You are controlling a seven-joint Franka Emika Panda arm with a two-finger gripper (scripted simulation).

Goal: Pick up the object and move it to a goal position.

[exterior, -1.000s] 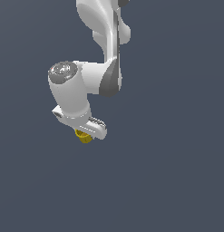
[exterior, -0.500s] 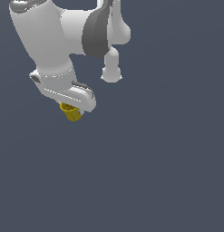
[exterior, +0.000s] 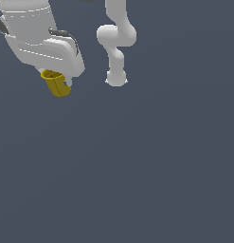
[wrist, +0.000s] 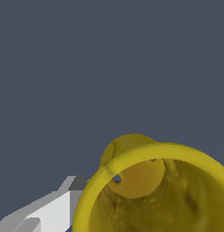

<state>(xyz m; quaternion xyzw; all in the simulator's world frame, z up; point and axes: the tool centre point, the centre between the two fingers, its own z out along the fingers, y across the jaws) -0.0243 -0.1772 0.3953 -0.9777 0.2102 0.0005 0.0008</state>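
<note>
I have the white arm (exterior: pixel 116 42) carrying its claw (exterior: pixel 59 78) near the upper corner on the exterior view's left, almost out of frame. The mustard-yellow cup (exterior: pixel 57 84) hangs tilted beneath the claw, clear of the grey floor (exterior: pixel 137 180); in the wrist view its rim (wrist: pixel 149 156) fills the frame's lower right beside one white finger (wrist: pixel 50 210). The claw looks clamped on the cup. The hold appears to catch only the cup's upper part, so a sharp swing could twist it loose.
</note>
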